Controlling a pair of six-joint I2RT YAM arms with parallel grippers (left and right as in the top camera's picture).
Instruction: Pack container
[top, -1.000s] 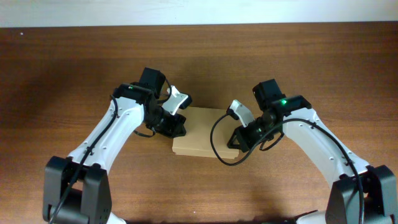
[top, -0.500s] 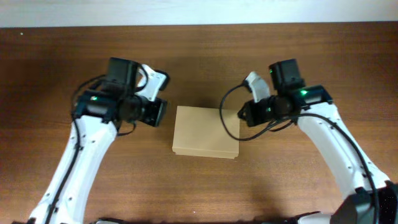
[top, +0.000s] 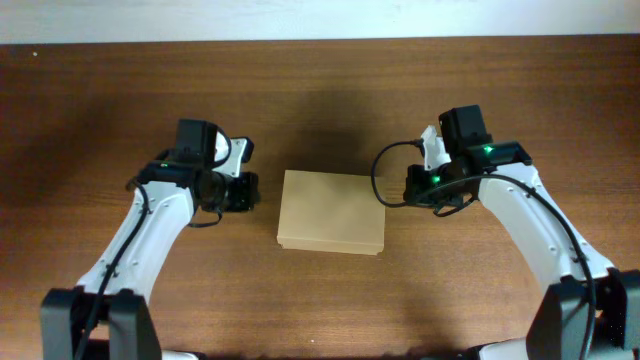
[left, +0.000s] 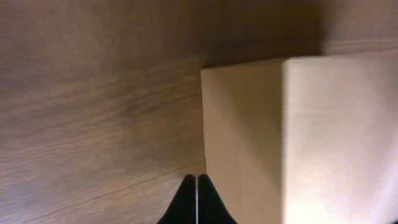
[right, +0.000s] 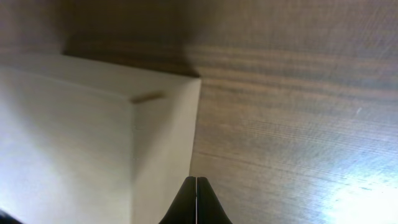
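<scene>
One container (top: 331, 211), a plain tan cardboard box, lies near the middle of a dark wooden table (top: 90, 110). Its flap lid is down, so whatever is inside is hidden. Two white and black robot arms reach in from the near edge, one on each side of the box, and the bottom of the overhead view cuts off their bases.

The left gripper (top: 244, 191) sits just beside the box's left side. The right gripper (top: 411, 186) sits near its right side. A strip of bare wood separates each from the cardboard. From above, both grippers are dark shapes and their jaws are hard to make out.

The left wrist view shows two black fingertips (left: 188, 202) pressed together into a single point at the bottom edge, holding nothing. The box's side wall stands just ahead and runs out of the frame to the right. In the right wrist view, that gripper's two fingertips (right: 187, 204) are likewise closed and empty. The box corner there is blurred and cut off at the left, and glare washes out the wood at lower right.
</scene>
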